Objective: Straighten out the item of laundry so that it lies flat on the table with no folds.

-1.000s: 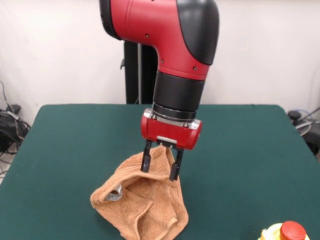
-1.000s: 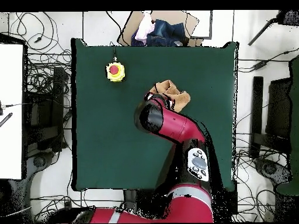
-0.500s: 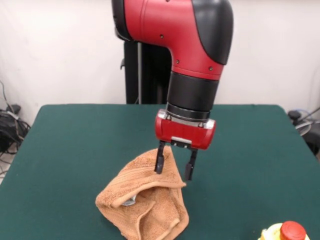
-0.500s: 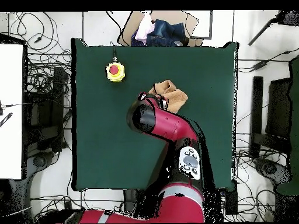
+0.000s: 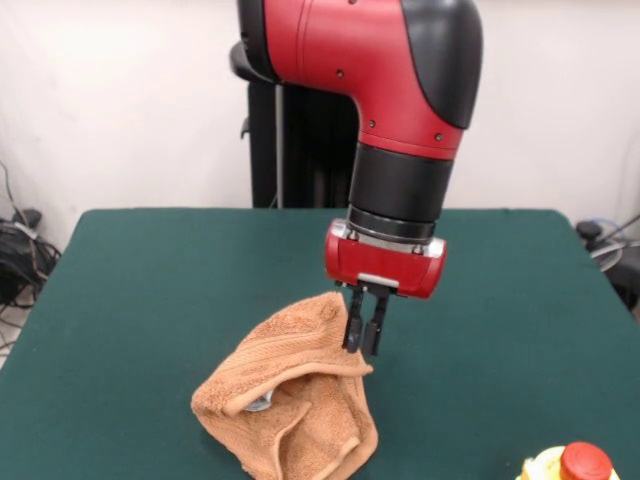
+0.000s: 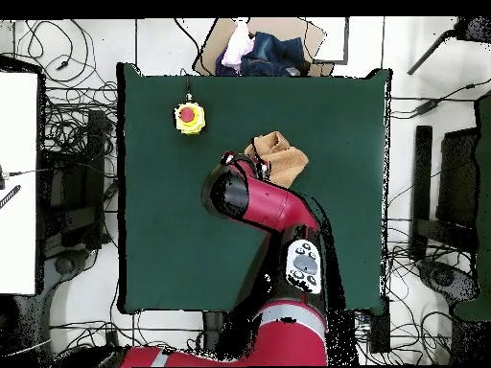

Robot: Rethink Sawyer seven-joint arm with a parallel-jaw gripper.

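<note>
While crumpled: towel (image 5: 290,400) heaped near tabletop (image 5: 150,290) front edge, no clear long axis
End effector (image 5: 363,345): fingers nearly closed and empty, beside towel's raised right corner; no writing legible

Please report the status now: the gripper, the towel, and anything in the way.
Gripper nearly shut and empty, beside the towel's raised edge. Towel bunched and folded on the table, not flat. Red button on a yellow base sits apart, not in the way.
</note>
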